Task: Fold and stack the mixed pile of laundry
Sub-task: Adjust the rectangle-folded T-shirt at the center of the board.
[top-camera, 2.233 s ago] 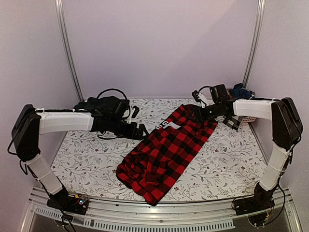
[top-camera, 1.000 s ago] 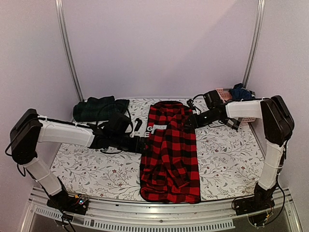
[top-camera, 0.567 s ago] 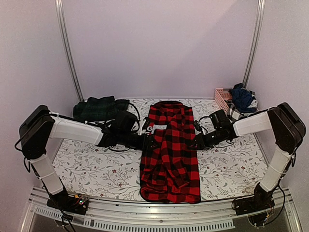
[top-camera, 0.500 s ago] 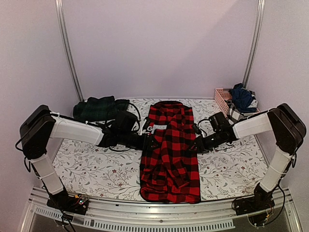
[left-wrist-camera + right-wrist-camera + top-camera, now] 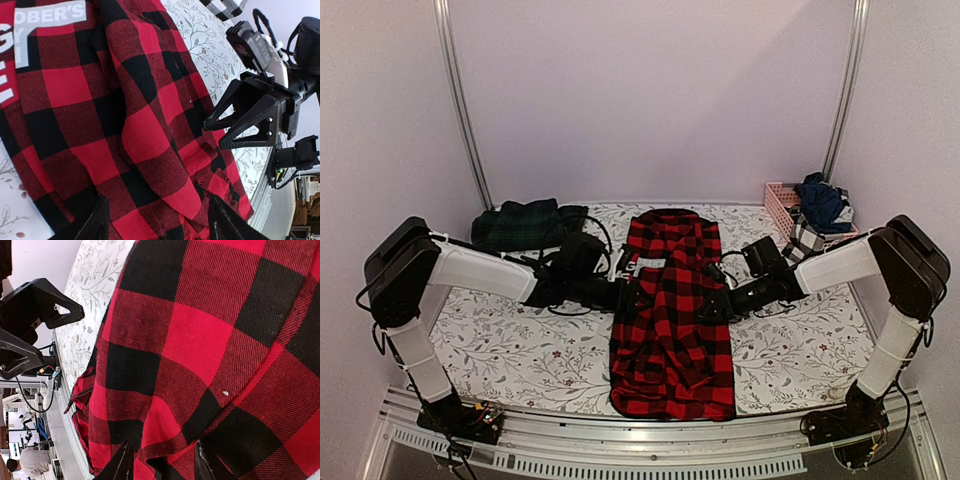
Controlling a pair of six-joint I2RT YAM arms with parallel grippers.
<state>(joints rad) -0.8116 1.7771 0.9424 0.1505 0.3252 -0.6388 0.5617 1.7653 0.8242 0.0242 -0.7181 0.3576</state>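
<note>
I find the red-and-black checked flannel shirt (image 5: 672, 320) spread flat in the middle of the counter (image 5: 510, 350), its long axis running near to far with the collar end far. My left hand (image 5: 624, 294) sits at the shirt's left edge and my right hand (image 5: 713, 304) at its right edge, both about mid-length and facing each other across the cloth; each has its fingers apart and holds nothing. In my judgement each hand is equally near its own edge, so the fold should go inward toward the centre line.
</note>
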